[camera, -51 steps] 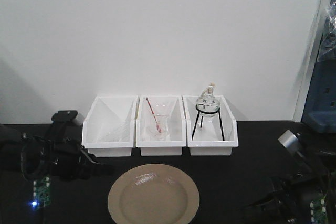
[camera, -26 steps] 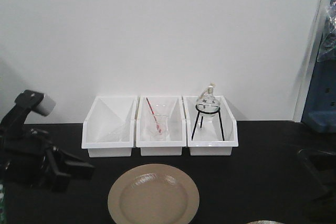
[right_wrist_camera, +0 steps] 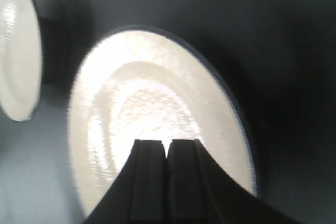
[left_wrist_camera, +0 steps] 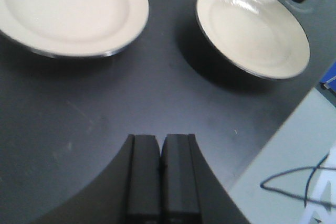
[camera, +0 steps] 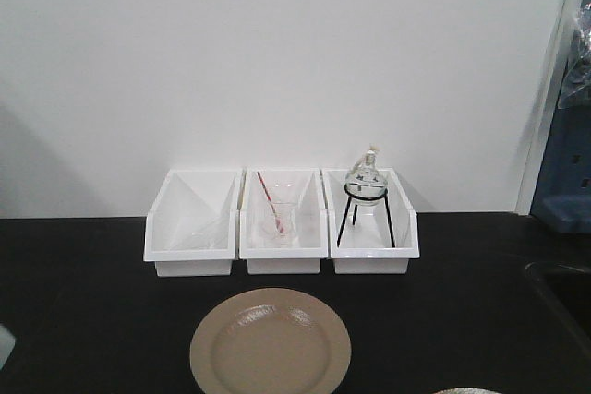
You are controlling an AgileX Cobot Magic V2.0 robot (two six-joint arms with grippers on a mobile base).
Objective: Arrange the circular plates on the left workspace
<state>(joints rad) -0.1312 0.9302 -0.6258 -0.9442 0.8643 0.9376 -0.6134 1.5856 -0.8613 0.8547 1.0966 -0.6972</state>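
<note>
One tan circular plate (camera: pixel 270 343) lies flat on the black countertop (camera: pixel 92 274) in front of the white bins. Only a sliver of the second plate (camera: pixel 471 391) shows at the bottom edge, to its right. Only a bit of my left arm shows in the front view, at the left edge. In the left wrist view both plates (left_wrist_camera: pixel 71 9) (left_wrist_camera: pixel 252 27) lie side by side, apart, beyond my left gripper (left_wrist_camera: pixel 161 140), which is shut and empty above bare countertop. My right gripper (right_wrist_camera: pixel 167 142) is shut and empty, hovering over one plate (right_wrist_camera: pixel 157 103); the other plate (right_wrist_camera: pixel 18 51) is at the left edge.
Three white bins (camera: pixel 282 220) stand in a row at the back: the left one looks empty, the middle holds a beaker with a red rod (camera: pixel 275 219), the right a flask on a tripod (camera: pixel 366 196). The sink basin (camera: pixel 563 288) is at the right. The counter's white front edge (left_wrist_camera: pixel 294 156) shows.
The right arm has pulled back out of the front view, the left one almost; the left one rose and went off to the left. A sliver of the second plate now shows at the bottom edge.
</note>
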